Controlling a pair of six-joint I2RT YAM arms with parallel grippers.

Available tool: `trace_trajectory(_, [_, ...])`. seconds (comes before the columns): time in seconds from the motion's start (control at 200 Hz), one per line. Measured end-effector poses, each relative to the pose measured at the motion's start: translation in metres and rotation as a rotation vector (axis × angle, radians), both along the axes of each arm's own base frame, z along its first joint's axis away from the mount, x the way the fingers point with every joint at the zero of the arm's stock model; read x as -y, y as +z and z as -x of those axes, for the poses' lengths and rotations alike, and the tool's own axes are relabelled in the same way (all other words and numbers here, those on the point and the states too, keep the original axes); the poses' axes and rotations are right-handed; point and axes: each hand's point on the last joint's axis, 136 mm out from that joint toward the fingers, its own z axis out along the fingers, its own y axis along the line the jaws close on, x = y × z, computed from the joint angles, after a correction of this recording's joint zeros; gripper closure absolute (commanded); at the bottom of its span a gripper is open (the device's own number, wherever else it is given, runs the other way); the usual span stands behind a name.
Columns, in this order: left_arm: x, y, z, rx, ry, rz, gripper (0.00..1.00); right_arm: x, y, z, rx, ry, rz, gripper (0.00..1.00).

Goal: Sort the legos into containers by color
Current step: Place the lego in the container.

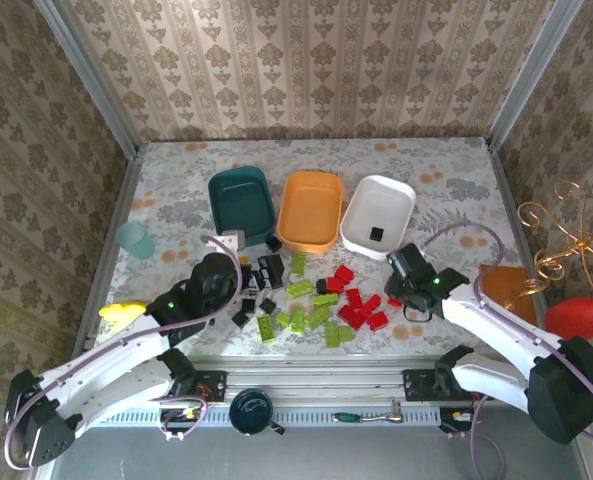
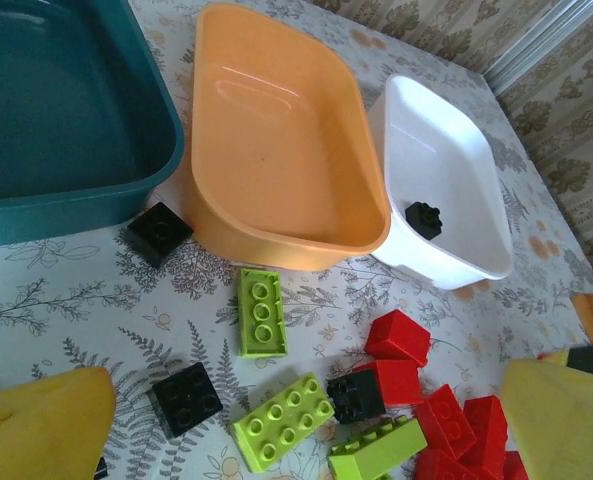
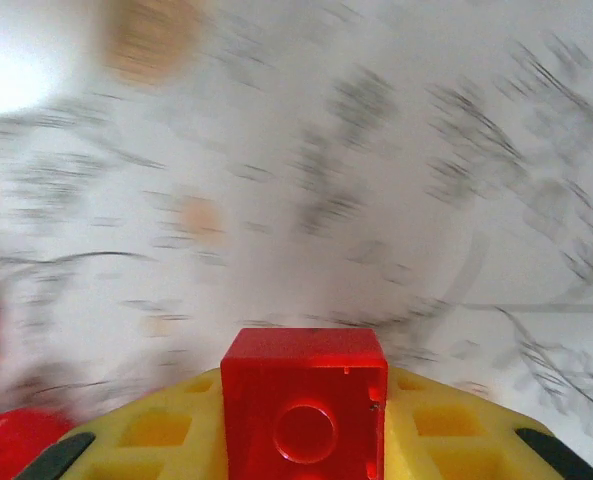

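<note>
Within right end effector (image 3: pixel 304 452) grip: red lego (image 3: pixel 304 405).

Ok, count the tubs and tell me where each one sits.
3, side by side in the top view: the dark teal tub on the left, the orange tub in the middle, the white tub on the right, holding one black lego. None seems hidden.

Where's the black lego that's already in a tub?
In the top view, the black lego lies inside the white tub, rightmost of three, next to the orange tub.
</note>
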Motion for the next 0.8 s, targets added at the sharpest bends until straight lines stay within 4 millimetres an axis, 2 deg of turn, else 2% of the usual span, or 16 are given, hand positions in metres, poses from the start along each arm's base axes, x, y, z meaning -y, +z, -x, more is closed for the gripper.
trace_trajectory(0.15, [-0.008, -0.002, 0.006, 0.004, 0.001, 0.005, 0.00, -0.063, 0.070, -0.060, 0.162, 0.233, -0.061, 0.70])
trace_trajectory(0.205, [-0.010, -0.004, 0.008, 0.001, 0.000, 0.003, 0.00, -0.089, 0.085, -0.082, 0.195, 0.315, -0.054, 0.70])
trace_trajectory(0.27, [-0.012, -0.009, 0.011, -0.012, 0.002, -0.004, 0.00, -0.117, 0.091, -0.108, 0.210, 0.397, -0.031, 0.71])
trace_trajectory(0.34, [-0.015, -0.015, 0.013, -0.034, 0.005, -0.020, 0.01, -0.144, 0.086, -0.137, 0.214, 0.463, 0.002, 0.72])
trace_trajectory(0.39, [-0.017, -0.019, 0.015, -0.049, 0.004, -0.029, 0.03, -0.161, 0.075, -0.156, 0.205, 0.499, 0.025, 0.71])
trace_trajectory(0.49, [-0.020, -0.029, 0.020, -0.085, 0.000, -0.057, 0.05, -0.178, 0.049, -0.182, 0.176, 0.535, 0.068, 0.67])
trace_trajectory(0.56, [-0.023, -0.035, 0.023, -0.108, -0.002, -0.078, 0.05, -0.183, 0.031, -0.193, 0.150, 0.543, 0.088, 0.60])
trace_trajectory(0.685, [-0.026, -0.045, 0.029, -0.145, -0.013, -0.106, 0.06, -0.189, 0.008, -0.205, 0.116, 0.546, 0.108, 0.33])
trace_trajectory(0.795, [-0.028, -0.051, 0.034, -0.173, -0.025, -0.126, 0.06, -0.191, 0.007, -0.208, 0.117, 0.552, 0.112, 0.26])
